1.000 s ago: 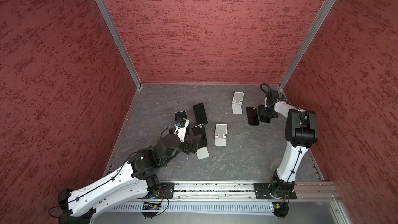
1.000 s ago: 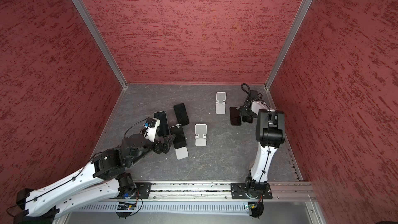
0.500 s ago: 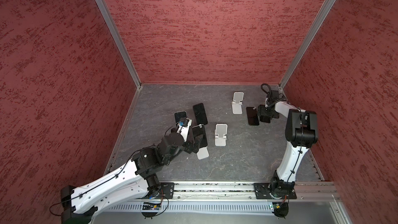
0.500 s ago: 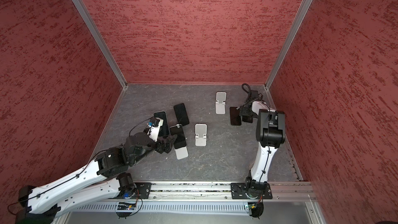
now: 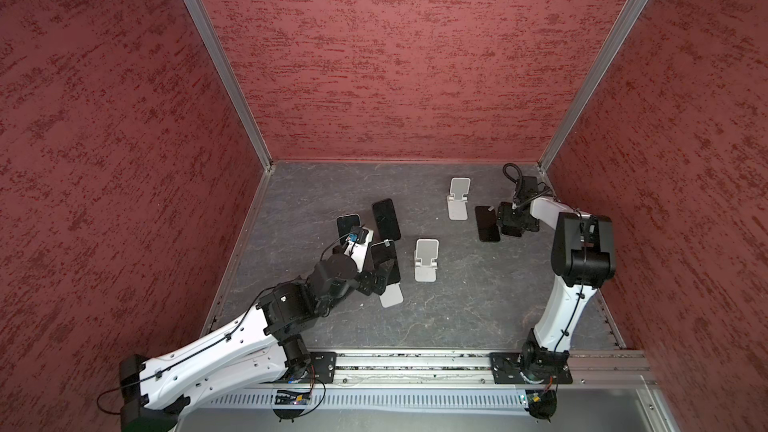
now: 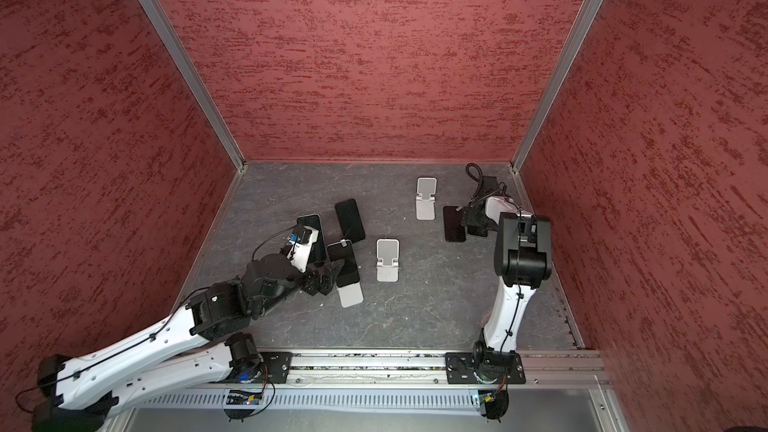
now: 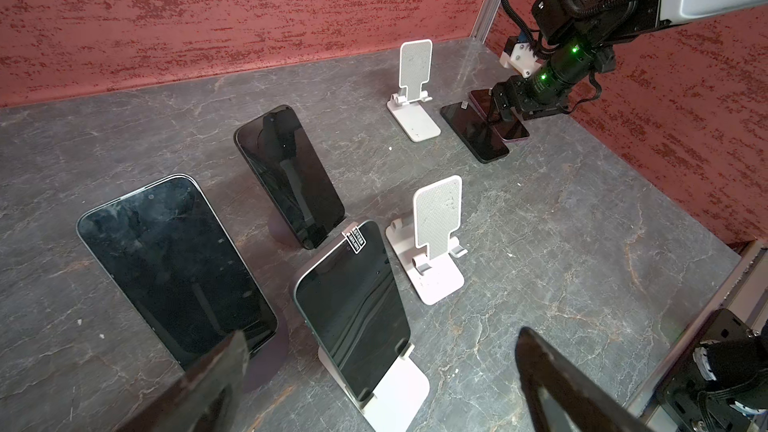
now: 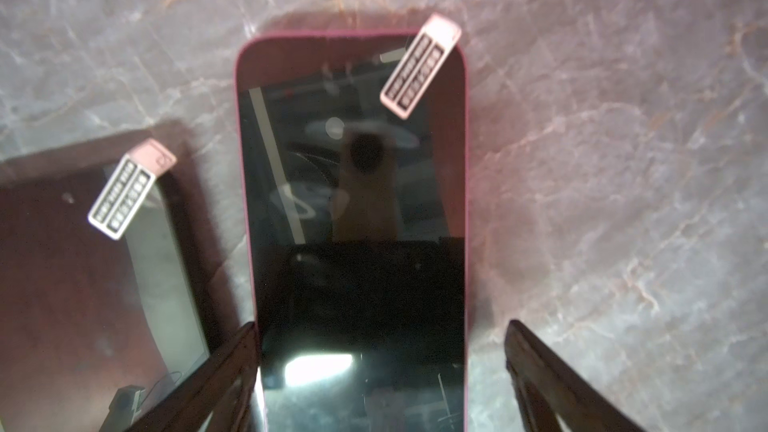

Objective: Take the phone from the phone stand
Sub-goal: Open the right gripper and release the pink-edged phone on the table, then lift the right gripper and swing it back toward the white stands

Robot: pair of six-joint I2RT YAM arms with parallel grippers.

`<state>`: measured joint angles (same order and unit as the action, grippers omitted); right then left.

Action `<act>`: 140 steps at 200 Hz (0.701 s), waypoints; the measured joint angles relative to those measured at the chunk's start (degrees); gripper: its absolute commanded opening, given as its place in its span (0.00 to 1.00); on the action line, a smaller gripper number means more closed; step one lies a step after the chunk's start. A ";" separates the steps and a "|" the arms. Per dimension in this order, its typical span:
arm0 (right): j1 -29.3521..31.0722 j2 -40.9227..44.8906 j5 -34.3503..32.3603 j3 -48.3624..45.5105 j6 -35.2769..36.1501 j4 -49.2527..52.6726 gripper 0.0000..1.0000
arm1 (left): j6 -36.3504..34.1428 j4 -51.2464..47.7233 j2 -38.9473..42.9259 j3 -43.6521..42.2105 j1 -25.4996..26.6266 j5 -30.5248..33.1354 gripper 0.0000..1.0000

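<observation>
One phone (image 7: 353,305) just beyond left hand (image 7: 381,332)

In the right wrist view the pink-edged phone (image 8: 353,222) is running off the bottom edge, and the dark phone (image 8: 75,284) beside it is being cut by two edges. The labels (image 8: 419,66) on both are blurring too much to read. The right fingers (image 8: 216,376) are showing only their tips.

In the left wrist view the left fingers (image 7: 208,384) are entering as blurred tips, one covering the lower corner of the nearest phone (image 7: 174,268). The propped phone (image 7: 353,305) is hiding the back of its stand (image 7: 399,392).

In both top views the left arm (image 5: 332,272) is overlapping the propped phone's lower end, and the right arm (image 5: 582,243) is covering nearly all of the pink-edged phone.
</observation>
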<state>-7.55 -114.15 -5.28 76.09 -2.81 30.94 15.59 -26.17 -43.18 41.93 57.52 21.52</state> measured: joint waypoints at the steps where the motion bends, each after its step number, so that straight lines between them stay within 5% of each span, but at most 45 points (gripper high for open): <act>1: 0.00 0.04 0.00 -0.04 0.00 0.02 0.92 | 0.00 0.00 0.00 0.00 0.00 0.00 1.00; 140: 4.96 17.86 8.28 -8.96 -4.52 -0.83 0.93 | 0.15 0.90 -3.39 0.42 2.36 0.55 1.00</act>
<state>-2.59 -96.29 3.01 67.13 -7.33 30.11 15.75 -25.28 -46.57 42.35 59.88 22.06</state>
